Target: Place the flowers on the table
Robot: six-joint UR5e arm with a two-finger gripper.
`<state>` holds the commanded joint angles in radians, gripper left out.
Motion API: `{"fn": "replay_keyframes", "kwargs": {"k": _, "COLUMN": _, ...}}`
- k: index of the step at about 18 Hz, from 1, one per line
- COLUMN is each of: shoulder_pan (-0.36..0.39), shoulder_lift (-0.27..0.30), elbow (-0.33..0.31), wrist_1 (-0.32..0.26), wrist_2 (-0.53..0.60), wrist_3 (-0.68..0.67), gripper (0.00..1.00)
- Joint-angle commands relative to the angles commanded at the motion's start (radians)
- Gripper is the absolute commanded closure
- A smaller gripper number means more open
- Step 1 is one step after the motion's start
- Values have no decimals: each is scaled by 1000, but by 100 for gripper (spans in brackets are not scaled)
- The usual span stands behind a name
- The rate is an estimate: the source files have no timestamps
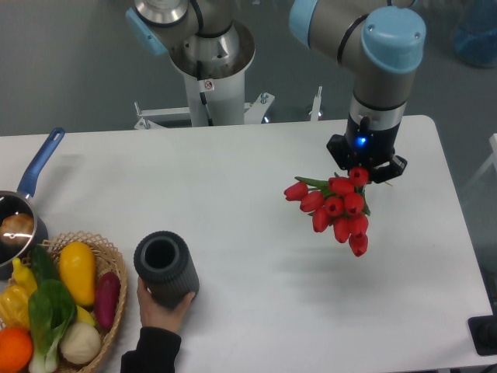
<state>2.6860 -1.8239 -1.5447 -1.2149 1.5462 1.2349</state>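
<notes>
Flowers (335, 207), a bunch of red tulips, hang just below the pincer (365, 172), which is clamped on their stems and holds them above the white surface (256, 194). Far to the pincer's right, a hand (159, 307) grips a dark ribbed vase (165, 268). Beyond it sit a wicker basket (115, 264) of vegetables and a blue-handled pan (27, 194).
</notes>
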Motion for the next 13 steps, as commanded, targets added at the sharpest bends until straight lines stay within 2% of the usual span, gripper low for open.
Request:
{"fn": "replay_keyframes", "kwargs": {"k": 4, "shoulder_pan": 3, "shoulder_lift": -5, "elbow": 8, "wrist_1": -5, "wrist_2": 0, "wrist_3": 5, "gripper": 92}}
{"fn": "replay_keyframes", "kwargs": {"k": 9, "shoulder_pan": 0, "shoulder_lift": -38, "elbow": 0, "wrist_1": 5, "wrist_2": 26, "wrist_3": 0, "gripper": 92}}
{"fn": "replay_keyframes", "kwargs": {"k": 11, "shoulder_pan": -23, "shoulder_lift": -63, "elbow": -2, "wrist_1": 3, "wrist_2": 73, "wrist_3": -6, "gripper": 84}}
{"fn": "replay_keyframes", "kwargs": {"k": 12, "shoulder_pan": -40, "shoulder_lift": -72, "elbow": -5, "wrist_1": 3, "wrist_2": 86, "wrist_3": -8, "gripper": 76}}
{"fn": "replay_keyframes", "kwargs": {"k": 13, "shoulder_pan": -44, "shoulder_lift": -74, "elbow": -14, "wrist_1": 3, "wrist_2": 87, "wrist_3": -9, "gripper": 60}}
